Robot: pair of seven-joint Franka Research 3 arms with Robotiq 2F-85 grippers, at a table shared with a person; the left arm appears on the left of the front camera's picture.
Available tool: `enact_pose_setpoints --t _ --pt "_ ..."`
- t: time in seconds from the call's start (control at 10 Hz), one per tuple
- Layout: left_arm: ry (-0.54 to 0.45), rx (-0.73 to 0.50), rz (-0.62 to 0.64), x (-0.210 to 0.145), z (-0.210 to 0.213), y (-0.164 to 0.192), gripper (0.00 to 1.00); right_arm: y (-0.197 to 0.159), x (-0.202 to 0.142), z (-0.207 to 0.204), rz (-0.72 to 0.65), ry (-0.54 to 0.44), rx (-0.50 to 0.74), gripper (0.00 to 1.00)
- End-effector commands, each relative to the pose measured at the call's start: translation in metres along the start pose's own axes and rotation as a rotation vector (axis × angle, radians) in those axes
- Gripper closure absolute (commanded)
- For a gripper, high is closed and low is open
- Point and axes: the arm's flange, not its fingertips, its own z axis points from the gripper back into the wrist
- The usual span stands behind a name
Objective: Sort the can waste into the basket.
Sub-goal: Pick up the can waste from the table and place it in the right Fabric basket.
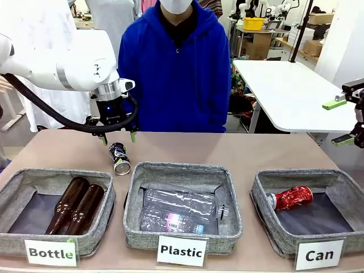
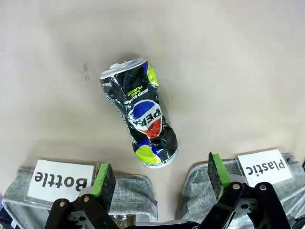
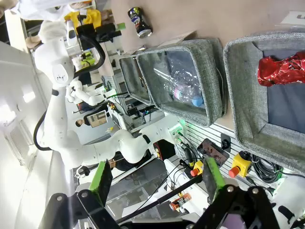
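The dark blue-black can point(image 1: 119, 158) point(image 2: 140, 119) point(image 3: 139, 22) lies dented on its side on the bare table, behind the gap between the two left baskets. My left gripper point(image 1: 118, 138) point(image 2: 160, 177) hangs open just above it, apart from it, with nothing between the green pads. In the "Can" basket point(image 1: 261, 185) point(image 3: 238, 95) at the right lies the shiny red can point(image 1: 291, 198) point(image 3: 281, 69). At the table's far right edge my right gripper point(image 1: 339, 122) point(image 3: 157, 179) is raised, open and empty, well away from both cans.
The "Bottle" basket point(image 1: 14, 176) at left holds two brown glass bottles point(image 1: 77, 205). The "Plastic" basket point(image 1: 132, 187) in the middle holds clear plastic bottles point(image 1: 179, 210). A person in a blue hoodie point(image 1: 176, 74) stands at the far side. Bare tabletop stretches behind the baskets.
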Motion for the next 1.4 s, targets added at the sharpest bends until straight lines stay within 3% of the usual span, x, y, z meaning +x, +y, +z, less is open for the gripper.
enact_pose_setpoints --t 0.0,0.2,0.3,0.6,0.9,1.3 --pt "-0.003 0.024 0.025 0.004 0.001 -0.002 0.00 0.000 -0.001 0.003 0.015 0.006 -0.001 0.00" --pt "0.056 0.021 0.278 0.002 0.002 -0.001 0.00 0.000 -0.001 0.003 0.015 0.006 -0.001 0.00" --pt "0.038 0.044 0.325 0.002 0.000 0.000 0.00 0.000 -0.001 0.003 0.015 0.006 -0.001 0.00" --pt "-0.004 0.039 0.284 0.012 -0.015 0.000 0.00 0.000 -0.001 0.003 0.015 0.006 -0.001 0.00" --pt "-0.038 0.049 0.245 0.032 -0.057 0.004 0.00 0.000 -0.001 0.003 0.015 0.006 -0.001 0.00" --pt "-0.020 0.080 0.264 0.036 -0.079 0.009 0.00 0.000 -0.001 0.003 0.015 0.006 -0.001 0.00"
